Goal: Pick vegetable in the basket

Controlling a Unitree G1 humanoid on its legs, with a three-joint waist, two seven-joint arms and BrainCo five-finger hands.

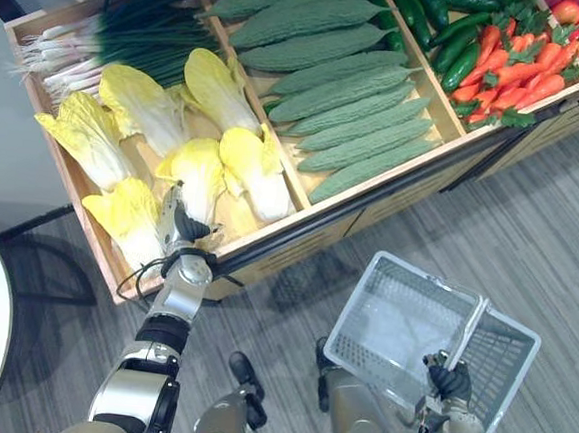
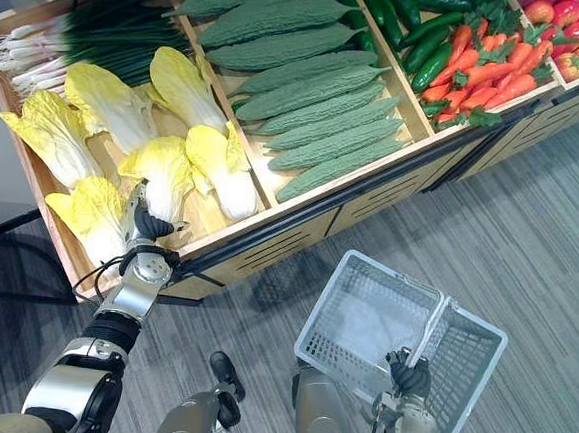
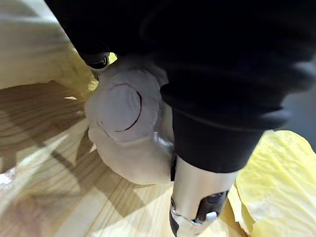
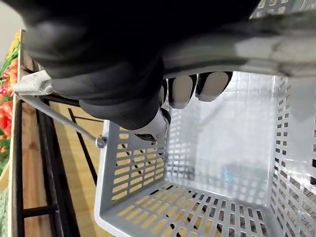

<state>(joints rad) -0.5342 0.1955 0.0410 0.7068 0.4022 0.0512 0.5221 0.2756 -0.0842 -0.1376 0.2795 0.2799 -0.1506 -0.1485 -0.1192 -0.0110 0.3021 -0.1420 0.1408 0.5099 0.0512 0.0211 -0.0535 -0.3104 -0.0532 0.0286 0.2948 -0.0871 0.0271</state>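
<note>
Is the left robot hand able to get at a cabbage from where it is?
Likely yes: the left robot hand is on one cabbage, finger and thumb either side of its white stem end, nothing between. The right robot hand holds the basket handle.

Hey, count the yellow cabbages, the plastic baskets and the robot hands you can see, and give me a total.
yellow leafy cabbages: 6
grey plastic mesh basket: 1
robot hands, left hand and right hand: 2
Total: 9
</note>
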